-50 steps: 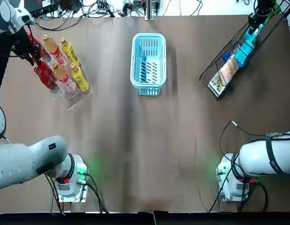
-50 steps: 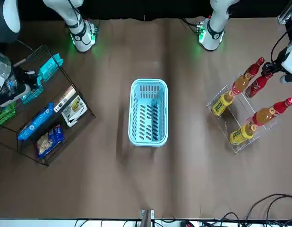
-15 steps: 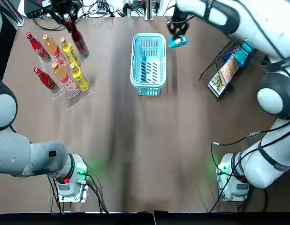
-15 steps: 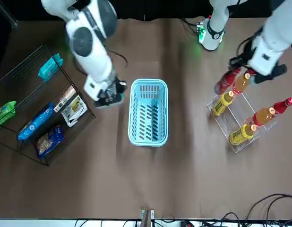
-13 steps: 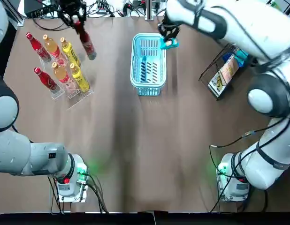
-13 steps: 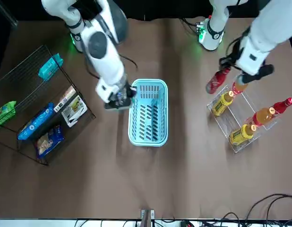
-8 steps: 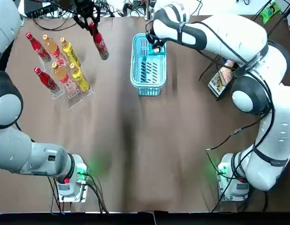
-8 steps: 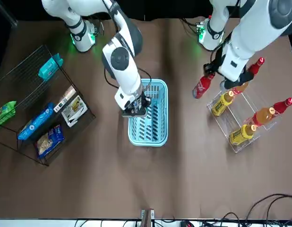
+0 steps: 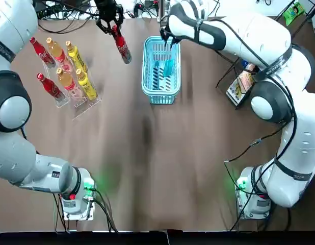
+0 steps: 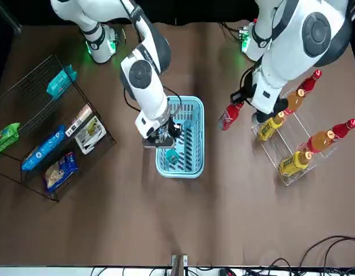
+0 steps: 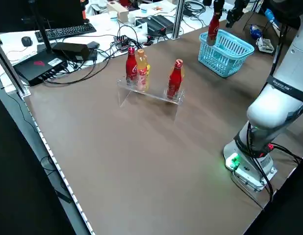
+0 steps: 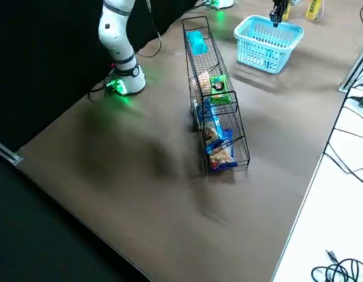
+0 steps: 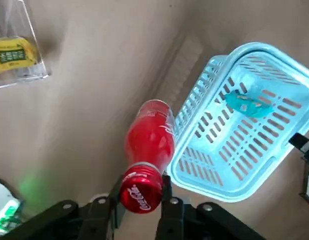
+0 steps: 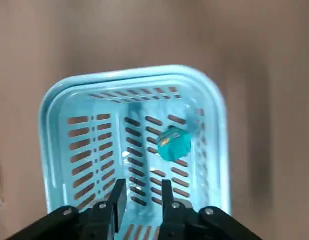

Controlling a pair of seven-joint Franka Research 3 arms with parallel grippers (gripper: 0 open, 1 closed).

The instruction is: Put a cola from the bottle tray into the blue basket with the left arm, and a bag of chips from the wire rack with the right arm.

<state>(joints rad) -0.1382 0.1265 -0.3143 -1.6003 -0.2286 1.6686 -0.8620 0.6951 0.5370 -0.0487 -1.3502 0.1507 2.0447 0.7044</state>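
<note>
Left fingers (image 13: 168, 216) clamp red cola (image 13: 149, 140), tilted, beside basket (image 13: 254, 48)

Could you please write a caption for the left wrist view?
Left gripper holds a red cola bottle beside the blue plastic basket, teal chip bag inside.

Red cola (image 9: 122, 48), teal chips bag (image 14: 173, 143), light-blue basket (image 9: 161, 98)

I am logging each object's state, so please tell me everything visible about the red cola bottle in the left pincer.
The red plastic cola bottle has a red screw cap with white lettering. The left pincer is shut on its neck under the cap, so it hangs bottom-down above the brown table, beside the light blue slotted plastic basket, not yet over it. Nothing else touches it.
</note>
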